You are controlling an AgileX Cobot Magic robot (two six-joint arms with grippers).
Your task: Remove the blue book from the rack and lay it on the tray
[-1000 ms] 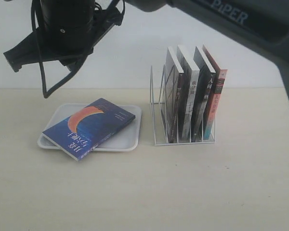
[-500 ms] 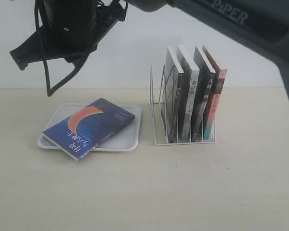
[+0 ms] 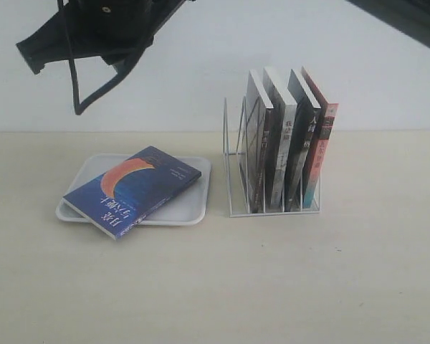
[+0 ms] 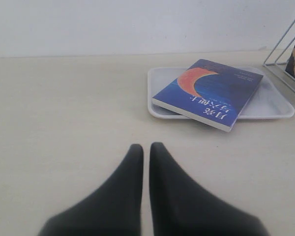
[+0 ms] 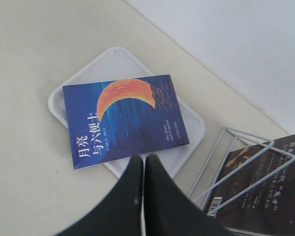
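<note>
On the tray [image 3: 191, 206] the blue book [image 3: 132, 188] lies flat, one corner overhanging the rim. My right gripper [image 5: 143, 162] and left gripper [image 4: 146, 150] are pinched together, empty; I'd pull away straight up, clear of the rack [image 3: 226, 158].

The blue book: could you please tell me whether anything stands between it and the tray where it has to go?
Nothing visible does. The blue book already lies flat on the tray, cover up and turned askew. In the exterior view, its near corner overhangs the tray's front rim. No other object sits on the tray or on the book.
</note>
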